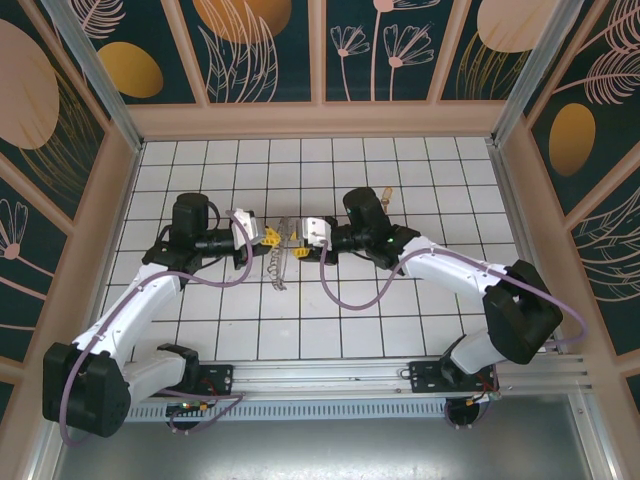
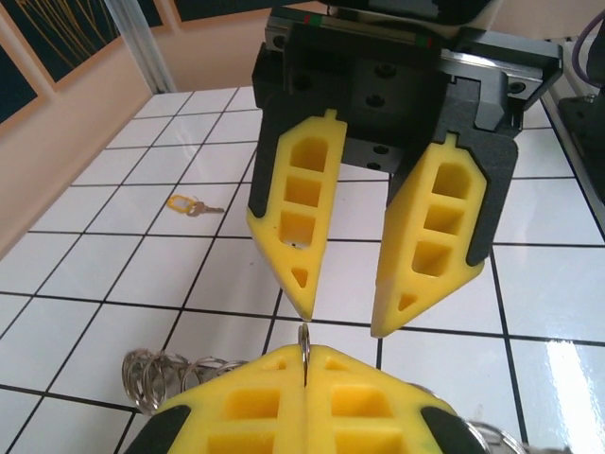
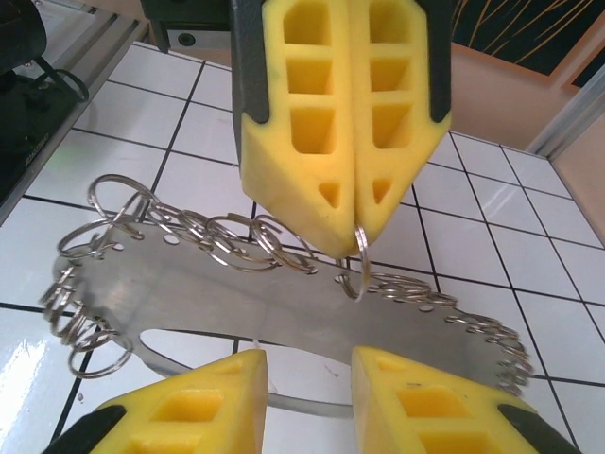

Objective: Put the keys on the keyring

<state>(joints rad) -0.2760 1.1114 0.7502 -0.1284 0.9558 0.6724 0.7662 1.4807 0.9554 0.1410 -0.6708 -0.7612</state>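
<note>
Left gripper (image 3: 357, 232) is clamped shut on one loop (image 3: 359, 270) of the keyring (image 3: 236, 288), holding it up between the arms. Right gripper (image 3: 307, 364) faces it, jaws apart and empty. Key (image 2: 184, 204) lies on the tiles, well apart. Step judged: ring presented, key not yet fetched. Next: right pinches the keyring

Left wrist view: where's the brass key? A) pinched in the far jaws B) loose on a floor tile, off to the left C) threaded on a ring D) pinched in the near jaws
B: the key lies flat on a white tile, bare floor all around it.
</note>
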